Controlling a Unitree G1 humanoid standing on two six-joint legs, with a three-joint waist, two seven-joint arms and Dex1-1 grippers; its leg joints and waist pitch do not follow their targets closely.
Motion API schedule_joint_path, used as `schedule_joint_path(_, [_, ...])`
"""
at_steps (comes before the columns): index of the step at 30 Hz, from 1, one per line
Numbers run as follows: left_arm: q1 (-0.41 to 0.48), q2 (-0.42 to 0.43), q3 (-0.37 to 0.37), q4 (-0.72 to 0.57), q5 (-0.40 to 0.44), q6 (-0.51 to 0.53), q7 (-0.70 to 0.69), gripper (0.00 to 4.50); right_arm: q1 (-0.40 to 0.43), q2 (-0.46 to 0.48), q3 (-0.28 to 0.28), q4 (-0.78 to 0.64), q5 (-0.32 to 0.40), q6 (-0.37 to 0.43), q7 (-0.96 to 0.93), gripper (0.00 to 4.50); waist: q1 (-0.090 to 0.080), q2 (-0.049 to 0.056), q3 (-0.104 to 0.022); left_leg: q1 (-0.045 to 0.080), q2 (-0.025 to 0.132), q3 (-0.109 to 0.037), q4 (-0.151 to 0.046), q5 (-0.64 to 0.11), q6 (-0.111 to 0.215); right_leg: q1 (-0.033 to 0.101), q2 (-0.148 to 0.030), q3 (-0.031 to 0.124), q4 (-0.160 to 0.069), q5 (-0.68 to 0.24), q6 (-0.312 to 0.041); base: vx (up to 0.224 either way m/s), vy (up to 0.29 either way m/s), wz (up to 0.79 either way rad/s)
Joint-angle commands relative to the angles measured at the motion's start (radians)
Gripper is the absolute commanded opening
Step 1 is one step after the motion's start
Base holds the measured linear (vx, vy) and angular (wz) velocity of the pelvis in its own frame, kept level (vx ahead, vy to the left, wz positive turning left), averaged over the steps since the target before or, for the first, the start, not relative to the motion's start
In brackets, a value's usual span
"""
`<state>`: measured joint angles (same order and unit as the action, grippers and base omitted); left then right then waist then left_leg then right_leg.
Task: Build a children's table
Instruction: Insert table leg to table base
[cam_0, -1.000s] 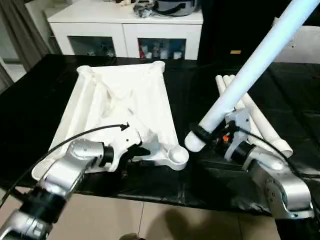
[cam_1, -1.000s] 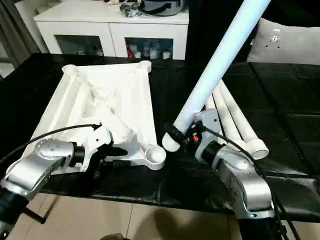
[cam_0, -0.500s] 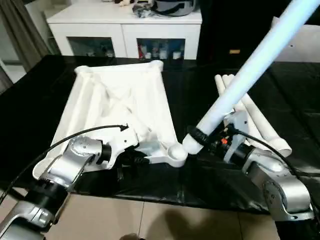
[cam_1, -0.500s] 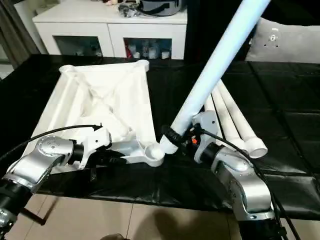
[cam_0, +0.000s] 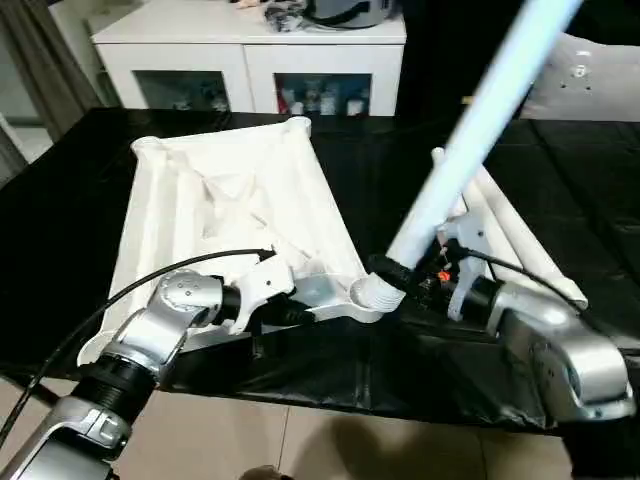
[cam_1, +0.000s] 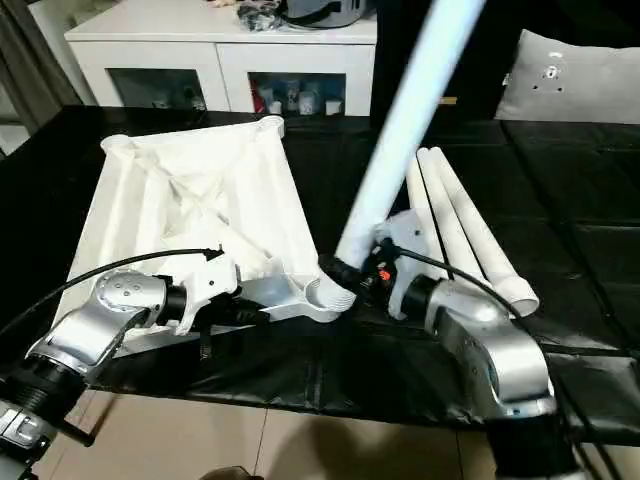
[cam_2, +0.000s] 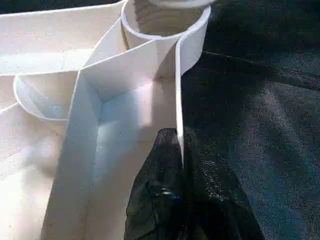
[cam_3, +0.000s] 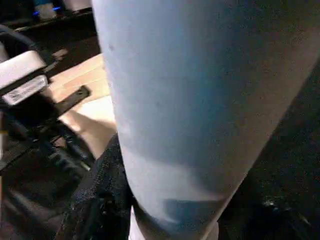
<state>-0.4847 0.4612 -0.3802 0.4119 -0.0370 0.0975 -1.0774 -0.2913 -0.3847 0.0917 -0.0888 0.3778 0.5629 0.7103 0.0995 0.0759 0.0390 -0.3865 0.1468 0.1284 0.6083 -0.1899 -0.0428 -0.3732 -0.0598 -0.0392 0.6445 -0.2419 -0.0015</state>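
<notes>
Left end effector (cam_2: 180, 150) pinches the upturned tabletop's (cam_0: 230, 200) rim, steadying it; right end effector (cam_0: 415, 280) grips a leg (cam_0: 470, 130), entering the corner socket (cam_0: 368, 296).

A long white cabinet (cam_0: 250, 50) with glass-fronted openings stands beyond the black table's (cam_0: 60, 210) far edge; tiled floor (cam_0: 300, 445) lies below.

Black-covered table (cam_0: 60, 230) carried the upturned white table top (cam_0: 230, 215) and three spare legs (cam_1: 455, 225) alongside.
</notes>
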Motion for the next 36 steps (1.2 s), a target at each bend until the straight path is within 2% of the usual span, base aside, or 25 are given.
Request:
schedule_joint_path(1, [-0.021,-0.001,-0.024,0.004,0.029,-0.030,-0.004,0.00,-0.025,-0.004,0.027,0.034,-0.020,0.014,0.026,1.88,0.003,-0.011,-0.056,0.013,0.071,-0.015,-0.077,-0.166,0.018,0.042,-0.092,0.046,-0.078,-0.014,-0.237,0.000,0.000,0.00])
schedule_joint_path(8, [-0.023,0.013,-0.043,0.016,0.076,-0.071,-0.008,0.00,-0.079,-0.007,0.067,0.081,-0.033,0.016,0.051,1.88,0.011,-0.011,-0.056,0.015,0.072,-0.013,-0.077,-0.157,0.016,0.039,-0.093,0.048,-0.078,-0.017,-0.233,0.000,0.000,0.00])
schedule_joint_path(20, [-0.019,0.007,-0.038,-0.025,0.035,-0.089,-0.079,0.00,-0.130,-0.041,0.149,0.194,-0.092,0.056,0.100,1.88,0.014,-0.014,-0.056,0.013,0.073,-0.012,-0.078,-0.148,0.015,0.040,-0.092,0.047,-0.076,-0.004,-0.234,0.000,0.000,0.00])
schedule_joint_path(23, [-0.024,0.011,-0.041,-0.019,0.033,-0.095,-0.097,0.00,-0.134,-0.054,0.149,0.195,-0.086,0.066,0.118,1.88,0.015,-0.013,-0.056,0.014,0.073,-0.012,-0.077,-0.151,0.015,0.040,-0.093,0.048,-0.077,-0.009,-0.235,0.000,0.000,0.00])
schedule_joint_path(24, [-0.024,0.012,-0.041,-0.020,0.033,-0.096,-0.098,0.00,-0.134,-0.054,0.148,0.194,-0.084,0.068,0.121,1.88,0.016,-0.009,-0.056,0.015,0.074,-0.013,-0.078,-0.155,0.014,0.039,-0.093,0.047,-0.076,-0.009,-0.235,0.000,0.000,0.00])
schedule_joint_path(29, [-0.020,0.015,-0.043,-0.038,0.021,-0.097,-0.129,0.00,-0.135,-0.051,0.152,0.212,-0.078,0.072,0.143,1.88,0.016,-0.009,-0.055,0.015,0.075,-0.013,-0.081,-0.172,0.009,0.038,-0.093,0.047,-0.077,-0.014,-0.241,0.000,0.000,0.00])
schedule_joint_path(33, [-0.027,0.017,-0.047,-0.045,0.022,-0.092,-0.140,0.00,-0.138,-0.033,0.139,0.245,-0.067,0.074,0.142,1.88,0.015,-0.009,-0.054,0.016,0.074,-0.013,-0.082,-0.187,0.003,0.039,-0.093,0.047,-0.079,-0.028,-0.245,0.000,0.000,0.00])
schedule_joint_path(36, [-0.032,0.010,-0.043,-0.032,0.027,-0.094,-0.134,0.00,-0.127,-0.010,0.106,0.277,-0.042,0.083,0.134,1.88,0.014,-0.008,-0.056,0.016,0.074,-0.013,-0.081,-0.183,0.003,0.039,-0.093,0.047,-0.078,-0.009,-0.250,0.000,0.000,0.00])
